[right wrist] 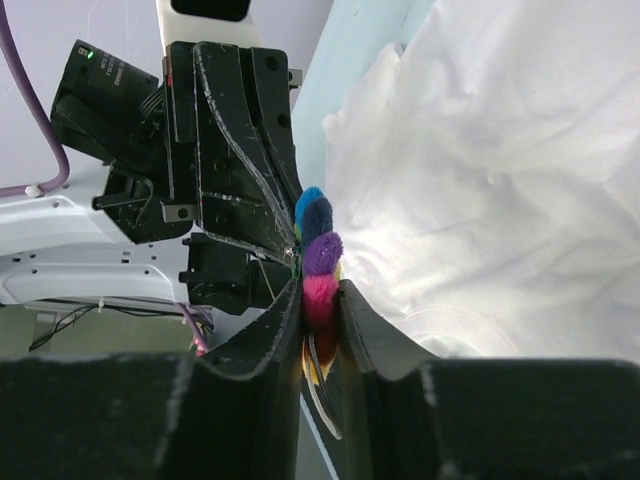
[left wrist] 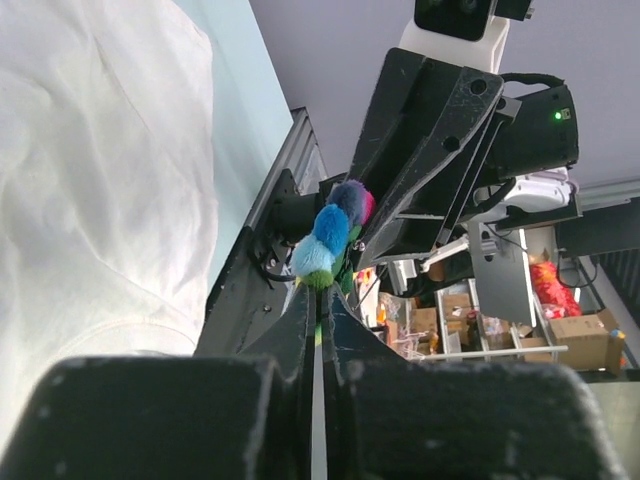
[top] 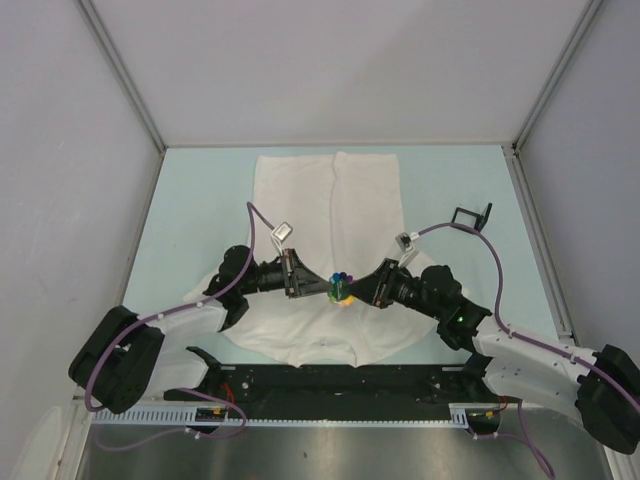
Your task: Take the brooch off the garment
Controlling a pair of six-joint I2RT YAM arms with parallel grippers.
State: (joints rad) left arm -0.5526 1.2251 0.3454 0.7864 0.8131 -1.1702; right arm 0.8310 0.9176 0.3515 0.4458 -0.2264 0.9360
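The garment (top: 340,200), a white T-shirt, lies spread on the table in the top view. The brooch (top: 341,288), a small fluffy rainbow flower, sits over its near part, and both grippers meet there. From the left, my left gripper (top: 325,286) has its jaws shut on the green edge of the brooch (left wrist: 325,240). My right gripper (top: 360,291) comes from the right and is slightly open at the pink petal side of the brooch (right wrist: 320,255). White cloth (right wrist: 500,180) lies right behind the flower. Whether the pin still sits in the cloth is hidden.
The pale blue table (top: 200,200) is closed in by grey walls on three sides. A small black frame-like object (top: 472,216) stands at the back right. A black rail (top: 330,380) runs along the near edge between the arm bases.
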